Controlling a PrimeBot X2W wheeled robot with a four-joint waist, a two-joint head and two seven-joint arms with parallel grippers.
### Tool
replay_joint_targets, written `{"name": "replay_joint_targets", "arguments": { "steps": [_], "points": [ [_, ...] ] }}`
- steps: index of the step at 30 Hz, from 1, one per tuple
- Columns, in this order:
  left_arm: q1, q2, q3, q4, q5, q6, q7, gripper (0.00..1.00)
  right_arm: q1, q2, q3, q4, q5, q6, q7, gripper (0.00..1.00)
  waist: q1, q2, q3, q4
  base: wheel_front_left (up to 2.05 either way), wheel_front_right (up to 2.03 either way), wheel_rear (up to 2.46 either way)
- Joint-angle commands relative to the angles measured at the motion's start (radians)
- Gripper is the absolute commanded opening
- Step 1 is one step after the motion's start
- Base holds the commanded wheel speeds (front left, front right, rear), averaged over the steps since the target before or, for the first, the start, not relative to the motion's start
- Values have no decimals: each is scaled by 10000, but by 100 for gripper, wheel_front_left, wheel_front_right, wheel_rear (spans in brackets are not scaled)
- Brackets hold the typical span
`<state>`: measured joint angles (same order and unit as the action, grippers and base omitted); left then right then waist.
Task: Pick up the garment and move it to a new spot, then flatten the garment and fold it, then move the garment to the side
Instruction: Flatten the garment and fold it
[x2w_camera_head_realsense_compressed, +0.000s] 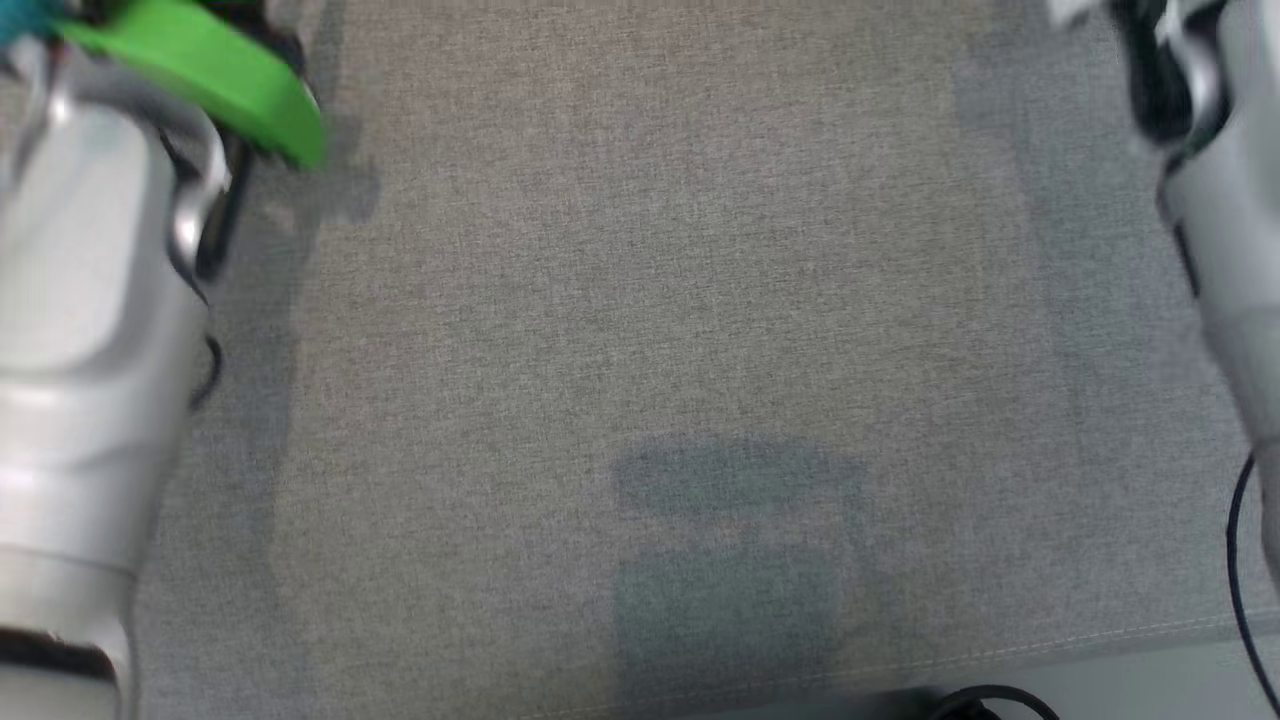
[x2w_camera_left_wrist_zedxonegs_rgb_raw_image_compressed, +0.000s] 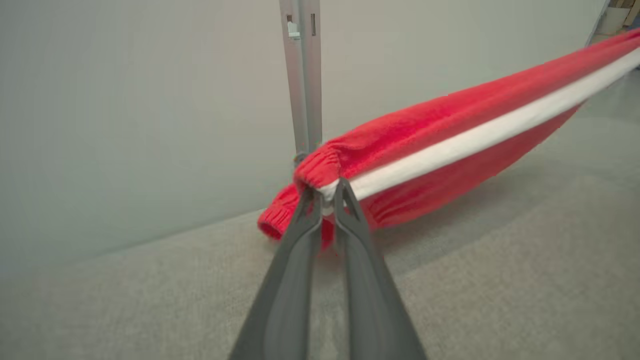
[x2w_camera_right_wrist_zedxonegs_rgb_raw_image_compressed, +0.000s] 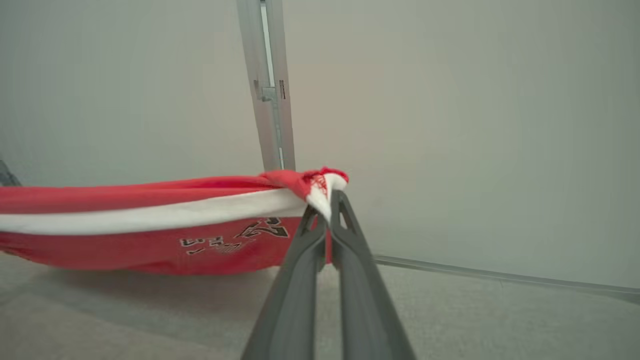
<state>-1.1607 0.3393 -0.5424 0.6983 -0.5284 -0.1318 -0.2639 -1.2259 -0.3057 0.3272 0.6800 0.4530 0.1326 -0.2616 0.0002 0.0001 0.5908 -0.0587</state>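
The garment is red with a white stripe and dark lettering. In the left wrist view the garment (x2w_camera_left_wrist_zedxonegs_rgb_raw_image_compressed: 450, 130) stretches up to the right, just above the grey fabric surface (x2w_camera_left_wrist_zedxonegs_rgb_raw_image_compressed: 500, 280), and my left gripper (x2w_camera_left_wrist_zedxonegs_rgb_raw_image_compressed: 326, 192) is shut on its gathered elastic edge. In the right wrist view the garment (x2w_camera_right_wrist_zedxonegs_rgb_raw_image_compressed: 150, 235) hangs taut to the left, my right gripper (x2w_camera_right_wrist_zedxonegs_rgb_raw_image_compressed: 327, 200) shut on its bunched red-and-white corner. The head view takes in my pale left forearm (x2w_camera_head_realsense_compressed: 90, 330) and right forearm (x2w_camera_head_realsense_compressed: 1225, 220) at the sides, above the grey surface (x2w_camera_head_realsense_compressed: 650, 300).
A green piece (x2w_camera_head_realsense_compressed: 215, 75) sits on the left arm near the head view's top left. A pale wall with a grey metal upright (x2w_camera_left_wrist_zedxonegs_rgb_raw_image_compressed: 302, 75) stands behind the surface. A dark cable (x2w_camera_head_realsense_compressed: 1240, 560) hangs at the right edge. The surface's front seam (x2w_camera_head_realsense_compressed: 1000, 650) runs along the bottom.
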Motion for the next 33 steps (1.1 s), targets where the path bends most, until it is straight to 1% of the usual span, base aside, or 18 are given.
{"name": "replay_joint_targets", "arguments": {
  "steps": [1,3,4,6,7,10,11,13,15,18,22,23,26,28,31,32,33],
  "points": [
    [1231,-99,120,-102,-48,43,-3,0,1268,-157,423,-378,491,-28,-43,0,-2,-1,-642,-189,0,0,0],
    [2289,-219,24,-273,-134,41,-3,0,2373,-522,570,-821,890,-30,-46,0,-2,-1,-936,-265,0,0,0],
    [2712,-232,295,-323,-263,40,-3,0,2970,-579,621,-948,1114,-30,-46,0,-2,-1,-1104,-296,0,0,0],
    [3762,-377,411,-346,-283,42,-1,0,4065,-714,571,-1036,1447,-35,-46,0,-2,-1,-1451,-341,0,0,0],
    [3762,-377,411,-346,-283,42,-1,0,4065,-714,571,-1036,1447,-35,-46,0,-2,-1,-1451,-341,0,0,0],
    [4964,-557,852,-525,-400,47,0,0,5349,-826,408,-1187,1797,-39,-48,0,-2,-1,-2014,-378,0,0,0],
    [5355,-597,757,-551,-271,48,2,0,5775,-776,393,-1213,1931,-39,-48,0,-2,-1,-2237,-405,0,0,0],
    [5990,-726,986,-677,-230,49,2,0,6557,-738,460,-1269,2081,-39,-49,0,-2,-1,-2657,-400,0,0,0],
    [6726,-827,959,-717,-79,49,1,0,7302,-679,609,-1255,2238,-39,-49,0,-2,-1,-3135,-400,0,0,0],
    [7766,-1003,1197,-720,-28,48,4,0,8192,-702,876,-1181,2340,-39,-49,0,-2,-1,-3819,-412,0,0,0],
    [9281,-1126,1592,-808,192,48,6,0,9336,-896,1531,-1062,2131,-39,-46,0,-2,-1,-4814,-417,0,0,0],
    [9728,-1200,1655,-842,251,48,6,0,9639,-853,1642,-1021,2241,-39,-45,0,-2,-1,-5032,-414,0,0,0],
    [10774,-1282,2029,-1023,489,51,7,0,10380,-915,1721,-1014,2263,-41,-45,0,-2,-1,-5526,-344,0,0,0],
    [11339,-1354,2026,-1166,598,51,6,0,10828,-985,1798,-1048,2276,-41,-45,0,-2,-1,-5710,-245,0,0,0],
    [11747,-1319,2213,-1469,636,64,-4,0,11177,-1054,1505,-1301,2309,-45,-50,0,-2,-1,-5800,-63,0,0,0],
    [11808,-1245,2217,-1663,770,69,-5,0,11217,-1056,1204,-1476,2313,-55,-52,0,-2,-1,-5794,-1,0,0,0],
    [11839,-1218,2296,-1915,832,75,-5,4,11275,-1026,910,-1637,2322,-67,-52,0,-2,-1,-5770,70,0,0,0]
  ]
}}
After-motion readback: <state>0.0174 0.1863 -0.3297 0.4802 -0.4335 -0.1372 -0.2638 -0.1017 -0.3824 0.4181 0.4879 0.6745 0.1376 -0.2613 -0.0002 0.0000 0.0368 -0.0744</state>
